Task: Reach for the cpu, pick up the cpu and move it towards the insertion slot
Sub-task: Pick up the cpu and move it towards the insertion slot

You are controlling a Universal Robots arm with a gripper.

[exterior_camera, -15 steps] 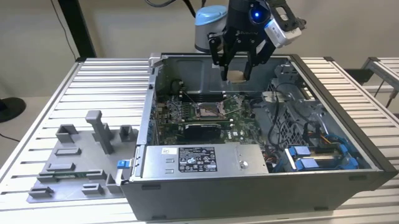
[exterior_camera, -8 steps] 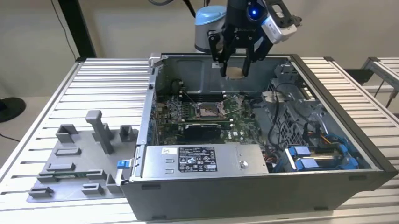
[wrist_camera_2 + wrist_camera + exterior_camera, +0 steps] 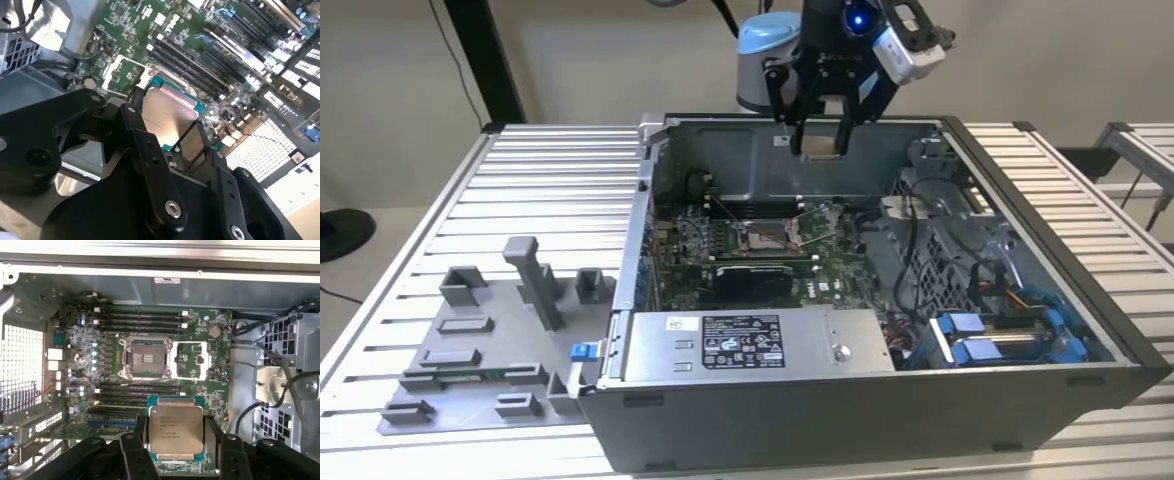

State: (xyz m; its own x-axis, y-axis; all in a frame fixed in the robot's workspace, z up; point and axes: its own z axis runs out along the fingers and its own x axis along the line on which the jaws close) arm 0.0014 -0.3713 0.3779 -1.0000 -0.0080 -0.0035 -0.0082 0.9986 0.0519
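Above the open computer case's (image 3: 1121, 345) back edge, the gripper (image 3: 176, 440) pinches the cpu (image 3: 175, 428) by opposite edges, seemingly light, stiff, fragile.

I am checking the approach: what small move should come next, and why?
Probably a short sideways shift to line up with the socket. The gripper holds the chip, which hangs high above the open case in the exterior view, and the first wrist view shows the socket open and apart from it.
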